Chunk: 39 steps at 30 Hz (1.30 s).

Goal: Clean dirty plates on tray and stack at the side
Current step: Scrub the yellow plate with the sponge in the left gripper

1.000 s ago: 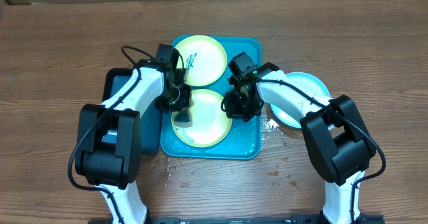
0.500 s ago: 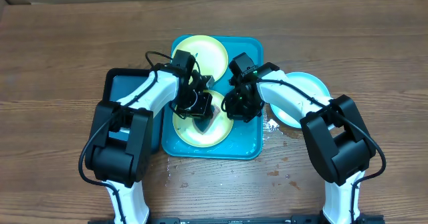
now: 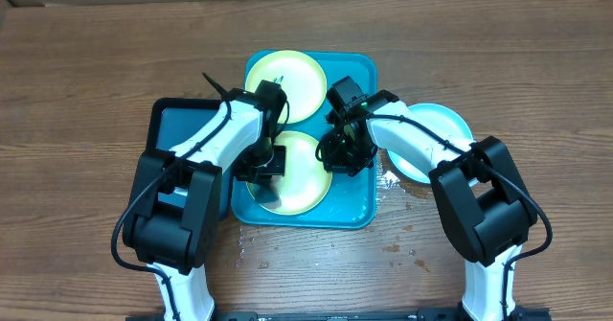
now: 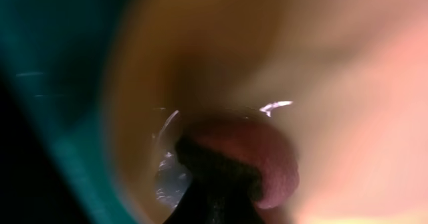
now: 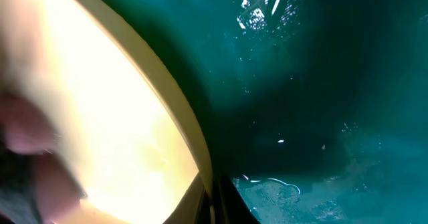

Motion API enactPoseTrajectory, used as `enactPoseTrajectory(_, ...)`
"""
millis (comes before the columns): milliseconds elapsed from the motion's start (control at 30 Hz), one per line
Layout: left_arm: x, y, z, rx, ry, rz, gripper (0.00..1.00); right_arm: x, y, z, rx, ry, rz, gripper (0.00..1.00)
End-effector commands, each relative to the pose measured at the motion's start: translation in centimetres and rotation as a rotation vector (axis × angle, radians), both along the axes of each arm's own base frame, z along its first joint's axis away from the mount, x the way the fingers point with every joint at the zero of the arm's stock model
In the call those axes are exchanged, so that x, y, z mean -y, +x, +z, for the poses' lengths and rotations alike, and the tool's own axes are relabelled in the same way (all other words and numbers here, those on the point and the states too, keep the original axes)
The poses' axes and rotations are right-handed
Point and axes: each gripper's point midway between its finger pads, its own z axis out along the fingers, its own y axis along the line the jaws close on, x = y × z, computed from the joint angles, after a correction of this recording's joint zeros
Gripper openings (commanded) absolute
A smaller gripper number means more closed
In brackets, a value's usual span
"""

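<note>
Overhead view. The cyan tray point(image 3: 356, 206) lies at the middle of the wooden tabletop point(image 3: 96, 72) and holds two yellow-green plates: the far plate point(image 3: 295, 77), bearing a faint green mark, and the near plate point(image 3: 305, 182).

My left tool point(image 3: 263, 164) is down over the near plate's left half. My right tool point(image 3: 345, 154) is at that plate's right edge. The jaws of both tools are shut; the left wrist view is blurred, and the right wrist view shows the plate rim point(image 5: 180, 117) against the wet tray floor point(image 5: 321, 83).

The light blue plate point(image 3: 442, 122) rests on the tabletop just right of the tray. A black-rimmed tray point(image 3: 172, 125) lies to the left.
</note>
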Motion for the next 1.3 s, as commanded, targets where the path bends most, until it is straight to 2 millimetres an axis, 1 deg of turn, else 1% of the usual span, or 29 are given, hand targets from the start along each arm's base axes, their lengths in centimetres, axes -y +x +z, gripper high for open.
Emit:
enactPoseTrajectory(0,-8.0,1.2,0.3,0.091,0.455,0.060,0.04,1.6,0.3,-1.2,-0.002,-0.067,-0.023,0.05)
enactPoseTrajectory(67,-8.1,1.8,0.9,0.108,0.467,0.067,0.04,1.6,0.3,-1.2,-0.002,-0.067,-0.023,0.05)
enactPoseTrajectory(167,-7.6,2.9,1.6,0.136,0.450,0.075,0.04,1.6,0.3,-1.2,-0.002,-0.067,-0.023,0.04)
enactPoseTrajectory(233,-6.7,3.4,1.7,0.146,0.401,0.087,0.04,1.6,0.3,-1.2,-0.002,-0.067,-0.023,0.04)
enactPoseTrajectory(267,-5.9,3.6,1.6,0.145,0.357,0.097,0.04,1.6,0.3,-1.2,-0.003,-0.068,-0.023,0.04)
enactPoseTrajectory(300,-4.9,3.7,1.2,0.140,0.294,0.107,0.04,1.6,0.3,-1.2,-0.004,-0.068,-0.023,0.04)
enactPoseTrajectory(400,-0.2,3.9,-0.3,0.109,0.018,0.076,0.04,1.9,0.2,-1.3,-0.004,-0.082,-0.023,0.04)
enactPoseTrajectory(533,5.7,3.8,-1.1,0.093,-0.334,0.029,0.04,2.1,0.1,-1.4,-0.007,-0.096,-0.023,0.04)
enactPoseTrajectory(600,7.8,3.7,-1.1,0.099,-0.475,-0.005,0.04,2.1,0.1,-1.4,-0.007,-0.096,-0.023,0.04)
enactPoseTrajectory(667,9.3,3.6,-1.1,0.114,-0.580,-0.039,0.04,2.1,0.1,-1.4,-0.007,-0.096,-0.024,0.04)
enactPoseTrajectory(733,9.9,3.5,-1.4,0.126,-0.626,-0.046,0.05,2.1,0.1,-1.4,-0.007,-0.096,-0.023,0.04)
enactPoseTrajectory(833,10.6,3.0,-1.5,0.117,-0.684,-0.046,0.05,2.1,0.1,-1.4,-0.007,-0.096,-0.023,0.04)
enactPoseTrajectory(933,11.9,2.4,-0.5,0.101,-0.785,-0.081,0.04,2.1,0.1,-1.4,-0.006,-0.096,-0.024,0.04)
enactPoseTrajectory(1000,12.6,2.2,0.0,0.095,-0.834,-0.091,0.07,2.1,0.1,-1.4,-0.006,-0.095,-0.024,0.04)
enactPoseTrajectory(1033,12.8,2.2,0.1,0.095,-0.838,-0.094,0.09,2.1,0.1,-1.4,-0.006,-0.095,-0.024,0.04)
enactPoseTrajectory(1167,13.2,1.6,0.0,0.075,-0.834,-0.103,0.13,2.1,0.1,-1.4,-0.007,-0.096,-0.023,0.04)
enactPoseTrajectory(1233,13.2,0.6,-0.1,0.032,-0.821,-0.095,0.12,2.1,0.1,-1.4,-0.009,-0.097,-0.023,0.04)
enactPoseTrajectory(1267,12.8,0.2,-0.3,0.015,-0.795,-0.088,0.09,2.2,0.0,-1.4,-0.010,-0.098,-0.023,0.04)
